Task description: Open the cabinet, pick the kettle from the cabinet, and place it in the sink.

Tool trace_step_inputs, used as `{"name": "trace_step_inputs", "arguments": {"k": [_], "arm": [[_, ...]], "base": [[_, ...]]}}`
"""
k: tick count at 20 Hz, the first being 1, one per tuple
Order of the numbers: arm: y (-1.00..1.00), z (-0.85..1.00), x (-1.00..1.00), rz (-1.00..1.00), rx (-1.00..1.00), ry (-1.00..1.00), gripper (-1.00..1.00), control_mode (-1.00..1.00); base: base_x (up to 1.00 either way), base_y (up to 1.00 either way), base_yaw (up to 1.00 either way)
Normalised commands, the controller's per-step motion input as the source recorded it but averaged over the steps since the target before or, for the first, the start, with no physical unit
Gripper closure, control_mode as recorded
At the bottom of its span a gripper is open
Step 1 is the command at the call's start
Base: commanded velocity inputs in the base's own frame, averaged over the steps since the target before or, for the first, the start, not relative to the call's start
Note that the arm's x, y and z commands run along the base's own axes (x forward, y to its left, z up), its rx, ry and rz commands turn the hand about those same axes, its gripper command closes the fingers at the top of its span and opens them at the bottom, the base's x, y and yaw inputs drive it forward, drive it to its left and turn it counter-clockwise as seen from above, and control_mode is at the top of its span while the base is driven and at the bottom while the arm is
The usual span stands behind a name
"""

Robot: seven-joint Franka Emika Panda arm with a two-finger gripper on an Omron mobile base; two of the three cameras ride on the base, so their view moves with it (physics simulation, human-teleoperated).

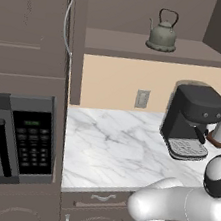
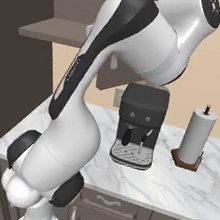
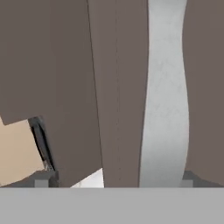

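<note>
We are at the cabinet [image 1: 157, 49], and in the left base view it stands open, its left door swung out edge-on with the curved silver handle [image 1: 69, 22] showing. On the white marble counter [image 1: 112, 143] below sit a black coffee machine [image 1: 192, 120] and, to its right, a paper towel roll [image 2: 196, 136]. The kettle [image 1: 162, 33] rests upright on the cabinet shelf, above the machine and to its left. In the hand view our gripper [image 3: 113, 178] is close against a door panel beside a silver handle [image 3: 164, 109], fingertips [image 3: 41, 179] spread wide and holding nothing. We judge the opening step not yet done; we must finish swinging the right door open, then pull back from the door and reach for the kettle's loop.
</note>
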Motion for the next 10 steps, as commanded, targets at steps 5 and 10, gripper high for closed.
{"name": "trace_step_inputs", "arguments": {"k": [5, 10], "arm": [[0.21, -0.50, -0.15, -0.30, -0.06, 0.00, -1.00, -1.00], [0.01, -0.46, -0.03, -0.46, -0.20, 0.00, -1.00, -1.00]], "base": [[0.00, 0.00, 0.00], [0.00, 0.00, 0.00]]}}
